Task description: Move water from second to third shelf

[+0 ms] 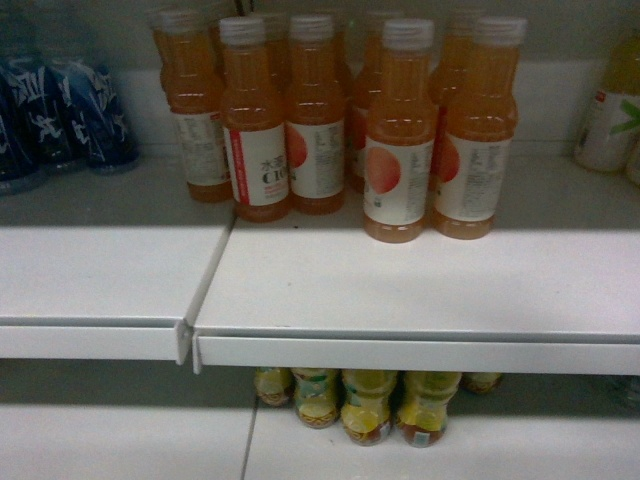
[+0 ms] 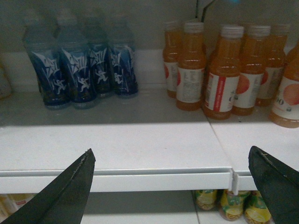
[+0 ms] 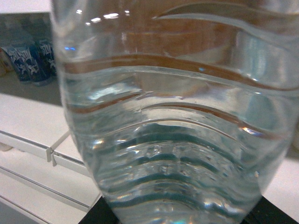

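clear ribbed water bottle pinched in right gripper; keep upright, set on shelf left; left gripper spread.

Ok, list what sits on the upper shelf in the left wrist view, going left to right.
Blue-labelled bottles → bare shelf gap → orange juice bottles. At the bottom corners, the left gripper's two dark fingers frame the view, spread wide apart.
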Controlling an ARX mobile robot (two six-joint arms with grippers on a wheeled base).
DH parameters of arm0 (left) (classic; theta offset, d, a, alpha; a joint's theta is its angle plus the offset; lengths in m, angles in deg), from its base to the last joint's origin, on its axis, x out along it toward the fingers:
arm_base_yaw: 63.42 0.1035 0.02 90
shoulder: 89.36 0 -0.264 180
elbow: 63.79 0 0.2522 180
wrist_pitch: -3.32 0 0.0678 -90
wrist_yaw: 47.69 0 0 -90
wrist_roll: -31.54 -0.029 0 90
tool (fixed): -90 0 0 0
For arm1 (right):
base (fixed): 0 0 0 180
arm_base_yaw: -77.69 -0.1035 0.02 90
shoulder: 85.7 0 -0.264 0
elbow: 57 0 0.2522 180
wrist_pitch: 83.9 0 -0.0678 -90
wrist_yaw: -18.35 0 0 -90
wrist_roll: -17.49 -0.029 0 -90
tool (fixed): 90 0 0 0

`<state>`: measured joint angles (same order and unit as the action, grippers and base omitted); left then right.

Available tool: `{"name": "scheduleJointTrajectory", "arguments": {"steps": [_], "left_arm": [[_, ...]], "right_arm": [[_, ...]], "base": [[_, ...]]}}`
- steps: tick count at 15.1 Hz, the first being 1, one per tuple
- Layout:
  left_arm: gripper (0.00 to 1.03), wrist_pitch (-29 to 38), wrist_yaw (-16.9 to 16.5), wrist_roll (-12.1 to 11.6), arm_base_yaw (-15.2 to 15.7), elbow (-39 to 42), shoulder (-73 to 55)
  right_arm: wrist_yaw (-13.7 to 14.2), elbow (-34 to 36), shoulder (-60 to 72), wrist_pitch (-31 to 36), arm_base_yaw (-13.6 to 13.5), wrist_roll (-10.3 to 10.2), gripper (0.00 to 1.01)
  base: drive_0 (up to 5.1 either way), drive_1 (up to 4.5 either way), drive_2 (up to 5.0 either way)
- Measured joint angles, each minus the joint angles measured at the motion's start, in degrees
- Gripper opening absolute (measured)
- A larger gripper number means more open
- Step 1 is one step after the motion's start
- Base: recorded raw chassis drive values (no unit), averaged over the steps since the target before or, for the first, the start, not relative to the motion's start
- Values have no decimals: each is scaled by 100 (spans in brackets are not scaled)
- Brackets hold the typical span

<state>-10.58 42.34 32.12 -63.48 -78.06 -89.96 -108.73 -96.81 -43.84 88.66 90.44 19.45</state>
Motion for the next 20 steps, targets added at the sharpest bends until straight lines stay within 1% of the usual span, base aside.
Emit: {"name": "scheduleJointTrajectory", "arguments": {"steps": [20], "left_arm": [[98, -15, 7, 0, 0, 0, 0]], "right_arm": [[26, 2, 4, -31, 0, 2, 39]], "base": [[-498, 240, 240]]}}
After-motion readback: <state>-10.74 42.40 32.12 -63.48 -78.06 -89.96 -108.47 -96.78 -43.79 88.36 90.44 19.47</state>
